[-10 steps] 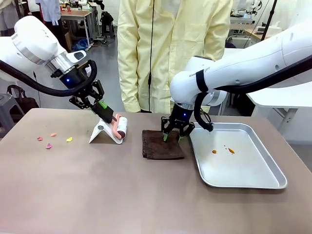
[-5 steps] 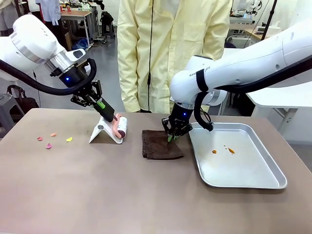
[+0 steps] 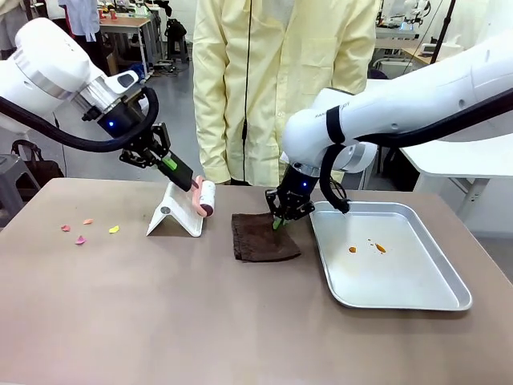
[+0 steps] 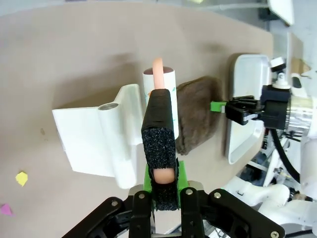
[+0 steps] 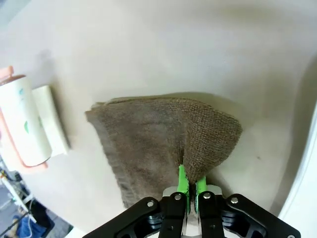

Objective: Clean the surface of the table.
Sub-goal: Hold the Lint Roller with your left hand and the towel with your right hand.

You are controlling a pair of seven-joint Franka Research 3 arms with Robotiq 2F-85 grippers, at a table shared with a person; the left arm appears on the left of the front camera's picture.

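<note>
The taupe-brown table [image 3: 160, 321] carries a dark brown cloth [image 3: 263, 239] near its middle. My right gripper [image 3: 278, 222] is shut on the cloth's right corner, lifting it a little; in the right wrist view the cloth [image 5: 163, 144] rises in a fold pinched between the green pads [image 5: 182, 181]. My left gripper [image 3: 180, 175] is shut on the pink handle of a lint roller [image 3: 206, 197], held just above its white stand [image 3: 172, 218]. From the left wrist, the handle [image 4: 157, 89] runs between the fingers to the white roll [image 4: 159, 82]. Small coloured scraps [image 3: 80, 233] lie at the table's left.
A shiny metal tray [image 3: 437, 303] with a few orange-brown crumbs [image 3: 365, 247] sits right of the cloth. A person in a pale yellow coat [image 3: 280, 80] stands at the far edge. Bare tabletop spreads across the front.
The right gripper closed on the cloth's corner and pulled it up slightly. The left gripper raised the lint roller off its stand and tilted it.
</note>
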